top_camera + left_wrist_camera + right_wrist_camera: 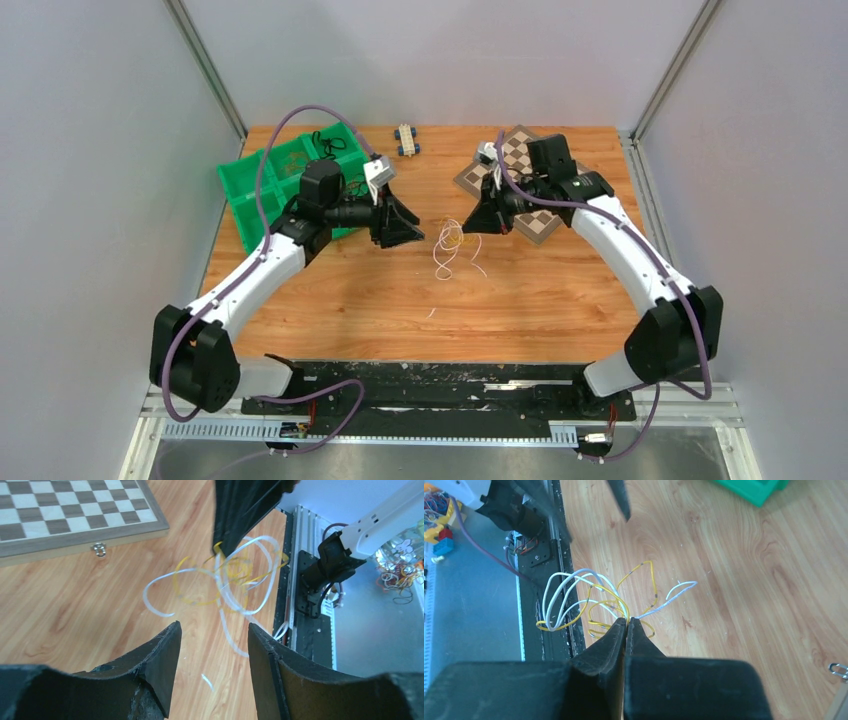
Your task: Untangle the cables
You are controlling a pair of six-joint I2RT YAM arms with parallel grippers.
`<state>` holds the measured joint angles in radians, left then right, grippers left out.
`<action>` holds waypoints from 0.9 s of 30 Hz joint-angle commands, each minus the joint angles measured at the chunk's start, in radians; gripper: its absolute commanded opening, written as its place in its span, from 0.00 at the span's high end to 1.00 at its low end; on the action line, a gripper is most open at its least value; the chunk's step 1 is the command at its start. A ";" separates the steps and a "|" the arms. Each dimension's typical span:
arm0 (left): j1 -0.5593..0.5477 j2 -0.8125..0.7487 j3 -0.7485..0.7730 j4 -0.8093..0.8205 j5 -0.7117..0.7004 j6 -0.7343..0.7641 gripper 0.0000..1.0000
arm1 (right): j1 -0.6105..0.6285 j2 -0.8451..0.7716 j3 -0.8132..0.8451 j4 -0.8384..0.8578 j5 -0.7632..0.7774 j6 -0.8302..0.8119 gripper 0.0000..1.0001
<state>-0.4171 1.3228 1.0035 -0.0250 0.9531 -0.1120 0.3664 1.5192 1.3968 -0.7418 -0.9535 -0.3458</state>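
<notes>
Seen from above, two white arms rise from the near edge of a wooden surface (330, 310) and bend in towards its middle. A small white scrap (432, 312) lies alone at 6 o'clock from the cables (447, 245). The cables are a loose knot of thin white and yellow loops at the centre of the surface, between the two claws.

The left claw (420, 235) sits at 9 o'clock from the knot, near it but apart. In its wrist view its fingers (167, 652) stand wide apart with nothing between them. The right claw (468, 225) comes in from 2 o'clock. In its wrist view its fingers (614, 635) are pressed together on the cables, with yellow and white strands fanning out from the tip.

Further back, a chessboard (520, 152) lies at 1 o'clock under the right arm. A green bin (245, 190) sits at 10 o'clock behind the left arm, and a toy car (406, 139) at 12 o'clock by the far edge
</notes>
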 commanded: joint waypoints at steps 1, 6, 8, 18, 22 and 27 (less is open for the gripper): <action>0.038 -0.064 0.013 -0.023 0.095 0.150 0.42 | 0.020 -0.117 -0.045 0.065 -0.083 -0.099 1.00; 0.017 -0.010 0.053 -0.035 0.140 0.191 0.39 | 0.070 -0.156 -0.074 0.072 -0.063 -0.154 1.00; -0.008 0.003 0.070 -0.043 0.135 0.206 0.38 | 0.090 -0.166 -0.077 0.077 -0.046 -0.161 1.00; -0.092 0.048 0.095 -0.087 0.104 0.207 0.42 | 0.136 -0.195 -0.080 0.098 -0.009 -0.158 1.00; -0.095 0.069 0.126 -0.107 0.095 0.161 0.70 | 0.138 -0.200 -0.090 0.101 0.016 -0.154 1.00; -0.064 0.003 0.103 -0.182 0.071 0.189 1.00 | 0.100 -0.227 -0.118 0.098 0.089 -0.144 1.00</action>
<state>-0.5079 1.3918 1.0939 -0.1631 1.0374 0.0666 0.4938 1.3334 1.2980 -0.6765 -0.9104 -0.4763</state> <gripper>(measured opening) 0.033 0.006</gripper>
